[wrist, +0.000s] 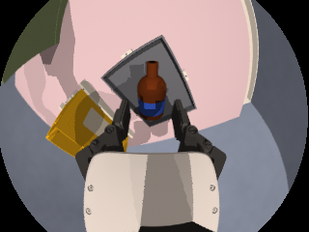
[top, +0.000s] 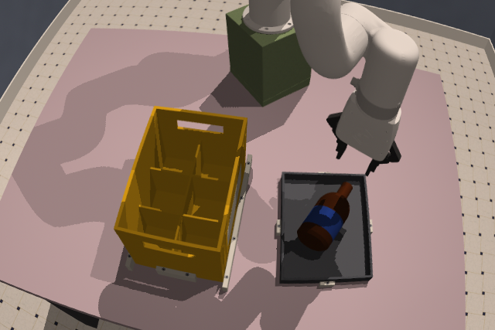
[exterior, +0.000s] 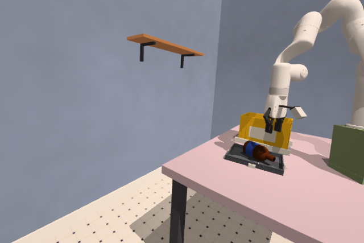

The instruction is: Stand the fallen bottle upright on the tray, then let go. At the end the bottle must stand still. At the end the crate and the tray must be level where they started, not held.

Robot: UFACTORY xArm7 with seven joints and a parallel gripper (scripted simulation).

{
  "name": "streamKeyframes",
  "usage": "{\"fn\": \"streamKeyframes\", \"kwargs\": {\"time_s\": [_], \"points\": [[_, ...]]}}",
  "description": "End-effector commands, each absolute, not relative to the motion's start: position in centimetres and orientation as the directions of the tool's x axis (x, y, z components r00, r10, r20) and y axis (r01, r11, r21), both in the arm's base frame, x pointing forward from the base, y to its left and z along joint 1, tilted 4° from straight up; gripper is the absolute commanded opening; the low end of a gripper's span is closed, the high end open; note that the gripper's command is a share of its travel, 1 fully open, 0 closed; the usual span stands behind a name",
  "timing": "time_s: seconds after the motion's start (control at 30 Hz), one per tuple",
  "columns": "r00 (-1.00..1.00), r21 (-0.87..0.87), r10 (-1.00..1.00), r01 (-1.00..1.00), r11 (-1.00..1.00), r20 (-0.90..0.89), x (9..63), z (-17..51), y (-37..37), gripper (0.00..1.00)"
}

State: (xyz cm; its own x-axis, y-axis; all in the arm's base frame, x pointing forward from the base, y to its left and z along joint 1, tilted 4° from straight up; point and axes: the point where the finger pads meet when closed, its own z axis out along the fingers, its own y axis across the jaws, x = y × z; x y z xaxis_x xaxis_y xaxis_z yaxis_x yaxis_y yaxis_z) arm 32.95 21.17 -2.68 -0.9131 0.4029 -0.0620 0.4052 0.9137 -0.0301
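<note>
A brown bottle [top: 324, 219] [exterior: 256, 151] [wrist: 153, 91] with a blue label lies on its side in the dark grey tray [top: 360, 262] [exterior: 274, 169] [wrist: 123, 79]. Its neck points toward the tray's far right corner. My gripper [top: 355, 160] [exterior: 272, 126] [wrist: 151, 106] is open and empty. It hangs in the air above the bottle, over the tray's far edge in the top view. In the wrist view the bottle shows between the two fingers, well below them.
A yellow crate [top: 131, 194] [exterior: 249, 122] [wrist: 73, 126] with dividers stands left of the tray on a pale base. The green pedestal [top: 265, 60] [exterior: 348, 150] bearing the arm stands at the back. A wall shelf [exterior: 164, 44] hangs far off.
</note>
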Motion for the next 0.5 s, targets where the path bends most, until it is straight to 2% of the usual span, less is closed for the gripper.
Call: {"fn": "streamKeyframes", "kwargs": {"time_s": [0.0,0.47], "points": [[-0.913,-0.027,0.403,0.405,0.914,-0.067,33.1,-3.6,21.2,0.65],[-0.913,-0.027,0.403,0.405,0.914,-0.067,33.4,-8.2,21.0,0.65]]}}
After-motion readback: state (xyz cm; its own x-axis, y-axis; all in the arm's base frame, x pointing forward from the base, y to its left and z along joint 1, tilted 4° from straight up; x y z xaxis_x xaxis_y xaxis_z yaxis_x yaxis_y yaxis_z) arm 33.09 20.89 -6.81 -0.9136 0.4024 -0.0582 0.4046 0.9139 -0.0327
